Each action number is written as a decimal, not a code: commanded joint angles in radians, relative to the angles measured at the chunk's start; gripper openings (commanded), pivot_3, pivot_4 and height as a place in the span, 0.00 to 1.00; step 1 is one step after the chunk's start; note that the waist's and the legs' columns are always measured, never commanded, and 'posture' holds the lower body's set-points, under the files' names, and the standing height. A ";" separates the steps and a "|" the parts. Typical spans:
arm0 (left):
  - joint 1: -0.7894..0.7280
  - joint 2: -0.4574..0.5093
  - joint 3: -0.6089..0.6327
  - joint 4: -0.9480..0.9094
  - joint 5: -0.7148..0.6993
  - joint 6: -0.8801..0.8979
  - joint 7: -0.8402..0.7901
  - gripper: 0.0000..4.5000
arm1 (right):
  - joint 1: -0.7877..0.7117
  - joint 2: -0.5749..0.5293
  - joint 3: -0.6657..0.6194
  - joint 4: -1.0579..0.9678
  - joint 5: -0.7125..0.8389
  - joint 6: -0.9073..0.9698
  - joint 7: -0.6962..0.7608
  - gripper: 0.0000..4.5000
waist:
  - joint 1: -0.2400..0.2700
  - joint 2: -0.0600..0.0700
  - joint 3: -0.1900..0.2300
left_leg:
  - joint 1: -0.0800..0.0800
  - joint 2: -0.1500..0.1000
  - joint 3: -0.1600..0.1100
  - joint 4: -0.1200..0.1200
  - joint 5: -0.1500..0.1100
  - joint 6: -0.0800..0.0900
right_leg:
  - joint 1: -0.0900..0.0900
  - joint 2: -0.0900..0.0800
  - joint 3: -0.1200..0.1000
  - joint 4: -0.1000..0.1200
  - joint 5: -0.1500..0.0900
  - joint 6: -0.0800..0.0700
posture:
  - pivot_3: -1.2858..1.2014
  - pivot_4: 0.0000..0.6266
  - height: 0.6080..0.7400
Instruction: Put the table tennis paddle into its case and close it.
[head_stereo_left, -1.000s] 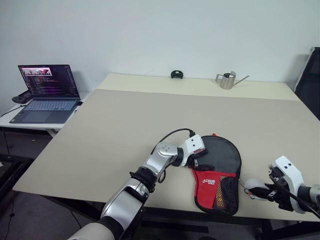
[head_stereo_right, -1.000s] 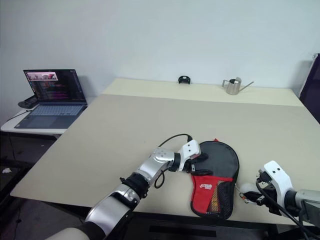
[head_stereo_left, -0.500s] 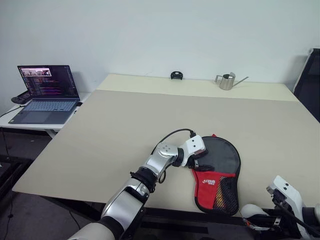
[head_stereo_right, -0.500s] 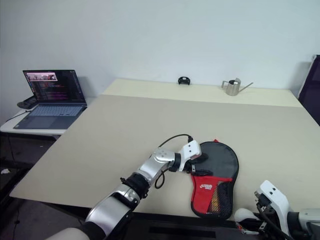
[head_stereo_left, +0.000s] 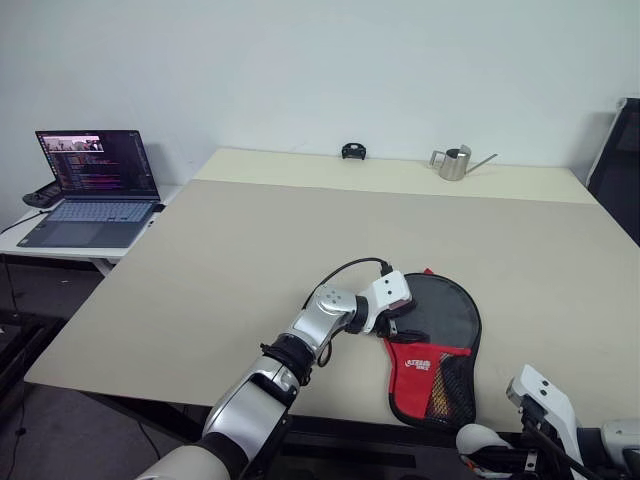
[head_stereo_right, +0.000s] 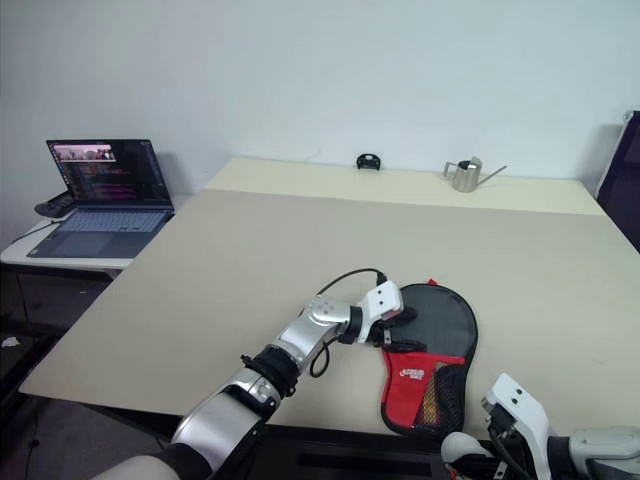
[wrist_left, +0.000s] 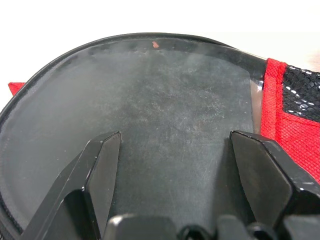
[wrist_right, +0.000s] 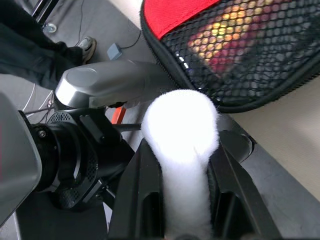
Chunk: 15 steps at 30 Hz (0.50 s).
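Note:
The case (head_stereo_left: 435, 345) lies flat near the table's front edge, its black round part away from me and its red panel and mesh pocket (wrist_right: 250, 45) toward me. Through the mesh show the yellow and red of the table tennis paddle's handle (wrist_right: 227, 42); the rest of the paddle is hidden inside. My left gripper (wrist_left: 175, 145) is open, with both fingers resting on the case's black round face. My right gripper (head_stereo_left: 482, 450) hangs below the table's front edge, just short of the case's mesh end, shut on a white fuzzy roll (wrist_right: 182, 130).
An open laptop (head_stereo_left: 95, 185) sits on a side table at the left. At the table's far edge stand a small metal watering can (head_stereo_left: 457, 160) and a small black object (head_stereo_left: 353, 150). A dark chair (head_stereo_left: 620, 160) is at the right. A person's shoe (wrist_right: 85, 47) is on the floor.
My right arm has drawn back off the table, sinking below its front edge and shifting left, still holding the white roll. The left arm and the case have stayed put.

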 joint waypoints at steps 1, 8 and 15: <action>0.053 0.015 -0.074 0.107 0.098 0.040 0.003 0.84 | 0.014 -0.007 0.024 -0.059 0.061 -0.024 0.022 0.12 | 0.000 0.000 0.000 | 0.000 0.000 0.000 0.000 0.000 0.000 | 0.000 0.000 0.000 0.000 0.000 0.000 | 0.52 0.24 1.00; 0.052 0.013 -0.074 0.106 0.098 0.041 0.002 0.84 | -0.001 0.003 0.061 -0.062 0.061 -0.064 -0.007 0.12 | 0.000 0.000 0.000 | 0.000 0.000 -0.001 0.000 0.000 0.000 | 0.000 0.000 0.000 0.000 0.000 0.000 | 0.52 0.24 1.00; 0.053 0.014 -0.074 0.104 0.099 0.043 0.002 0.84 | 0.000 -0.021 0.091 -0.029 0.009 -0.117 -0.026 0.32 | 0.000 -0.001 0.000 | 0.000 0.000 -0.001 0.000 0.000 0.000 | 0.000 0.000 -0.001 0.000 0.000 0.000 | 0.52 0.24 1.00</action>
